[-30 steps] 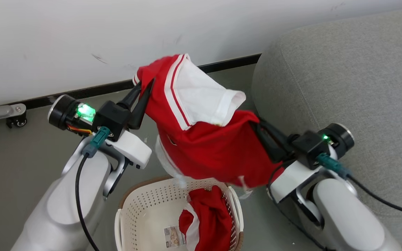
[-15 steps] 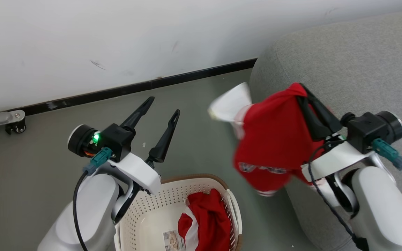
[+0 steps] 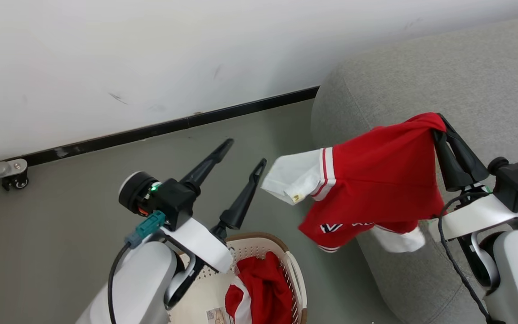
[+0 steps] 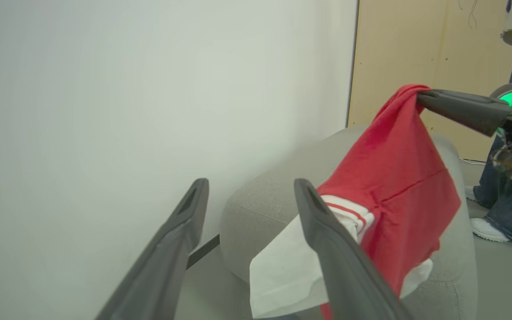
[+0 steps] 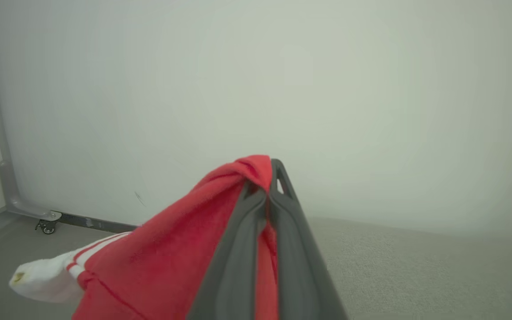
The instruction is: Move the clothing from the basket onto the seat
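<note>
Held thing: bright red soft-fabric sports shirt (image 3: 376,180) with a white sleeve and stripe trim, mid-right of the head view, hanging in the air.
Right gripper (image 3: 439,122): its two long dark fingers are pressed together, pinching a bunched corner at the shirt's upper-right end.
Left gripper (image 3: 246,153): centre-left, fingers spread wide and holding nothing. The white sleeve tip is just beside it, apart.
Seat: large grey woven upholstered sofa cushion (image 3: 443,67), filling the right side of the frame.
Key relation: the seat top lies right of and beyond the pinch. The shirt trails left and down from it, so its white sleeve and lower-left corner hang past the cushion's rounded left edge, over the floor.
Long axis: from the pinch at right to the sleeve at left, sloping slightly down.
Hem: near the seat's side, contact unclear.
Nearer arm: right for the seat, left for the basket.
Basket: cream-white perforated plastic laundry basket with a brown rim (image 3: 292,265), bottom centre, with a second garment (image 3: 263,288), red and white, crumpled inside.
Next, my guess: carry the shirt further right before letting go, or it may slide off the edge.
</note>
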### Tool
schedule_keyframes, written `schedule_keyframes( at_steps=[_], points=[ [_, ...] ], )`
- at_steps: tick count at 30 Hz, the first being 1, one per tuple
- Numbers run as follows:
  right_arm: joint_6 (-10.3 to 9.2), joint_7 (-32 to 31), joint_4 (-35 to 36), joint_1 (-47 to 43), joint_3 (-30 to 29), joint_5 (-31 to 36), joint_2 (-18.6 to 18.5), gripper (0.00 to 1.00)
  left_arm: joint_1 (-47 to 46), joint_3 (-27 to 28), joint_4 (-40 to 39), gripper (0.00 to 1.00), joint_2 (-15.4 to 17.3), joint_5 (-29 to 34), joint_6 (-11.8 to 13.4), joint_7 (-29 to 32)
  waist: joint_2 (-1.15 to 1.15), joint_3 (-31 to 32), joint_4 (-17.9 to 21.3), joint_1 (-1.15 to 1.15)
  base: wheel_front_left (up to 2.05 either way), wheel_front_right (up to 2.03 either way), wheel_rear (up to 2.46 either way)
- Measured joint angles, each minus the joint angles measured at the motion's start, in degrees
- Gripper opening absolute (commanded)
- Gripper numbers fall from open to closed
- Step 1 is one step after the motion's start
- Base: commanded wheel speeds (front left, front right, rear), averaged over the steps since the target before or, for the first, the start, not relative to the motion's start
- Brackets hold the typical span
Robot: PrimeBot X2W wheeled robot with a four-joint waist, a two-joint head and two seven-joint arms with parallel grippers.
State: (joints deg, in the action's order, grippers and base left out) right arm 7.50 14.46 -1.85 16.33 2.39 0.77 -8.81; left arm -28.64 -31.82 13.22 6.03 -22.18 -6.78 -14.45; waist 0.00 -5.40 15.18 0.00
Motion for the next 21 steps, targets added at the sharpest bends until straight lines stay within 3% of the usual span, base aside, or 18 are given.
schedule_keyframes(
  at_steps=[21],
  points=[
    [0.00, 0.0, 4.3, -6.9, -3.9, 1.8, -0.7, 0.00, 4.7, -3.7, -4.2, 1.00, 1.5, -1.1, -0.4, 0.0, 0.00, 2.3, 5.4, 0.00, 0.00, 0.00, 0.00]
  ],
)
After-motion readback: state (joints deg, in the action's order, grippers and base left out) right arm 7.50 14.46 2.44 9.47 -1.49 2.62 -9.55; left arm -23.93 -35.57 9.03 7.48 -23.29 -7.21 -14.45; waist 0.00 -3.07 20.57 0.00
